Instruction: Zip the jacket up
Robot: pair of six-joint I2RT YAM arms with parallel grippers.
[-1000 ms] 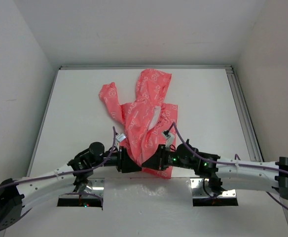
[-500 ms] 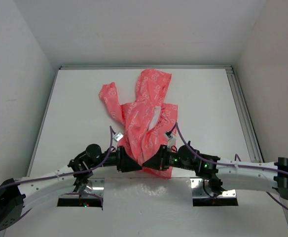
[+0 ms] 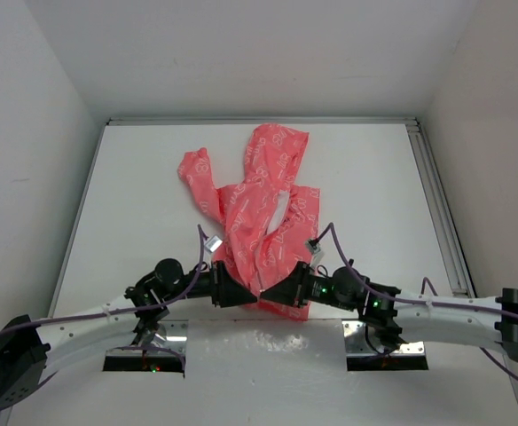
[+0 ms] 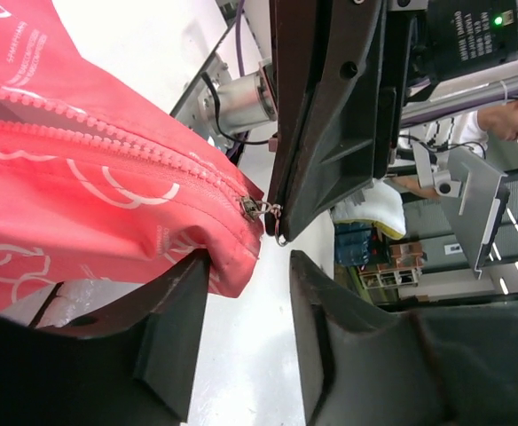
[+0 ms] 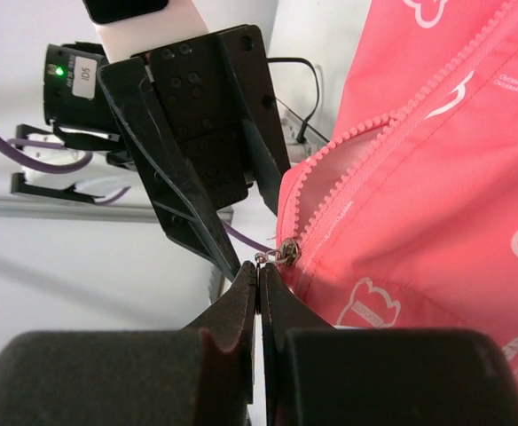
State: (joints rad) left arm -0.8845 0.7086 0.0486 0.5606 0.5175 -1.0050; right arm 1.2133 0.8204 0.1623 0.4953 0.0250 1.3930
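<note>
The coral-pink jacket (image 3: 261,209) lies crumpled on the white table (image 3: 374,195), hood at the far end and hem at the near edge. Both grippers meet at its hem. My right gripper (image 3: 268,295) is shut on the small metal zipper pull (image 5: 268,258), with the slider (image 5: 287,254) at the bottom end of the zipper teeth (image 5: 392,151). My left gripper (image 3: 244,296) is open. In the left wrist view the hem corner (image 4: 232,266) rests against one of its fingers (image 4: 175,328), and the slider (image 4: 252,208) sits just above the jaws.
A metal rail (image 3: 436,204) runs along the table's right side. Two shiny plates (image 3: 144,358) (image 3: 386,353) sit at the near edge under the arms. White walls enclose the table on the left, right and far sides.
The right arm's wrist and elbow have shifted right and lower, while its fingertips stay at the hem. The left gripper has risen slightly. The jacket has barely moved.
</note>
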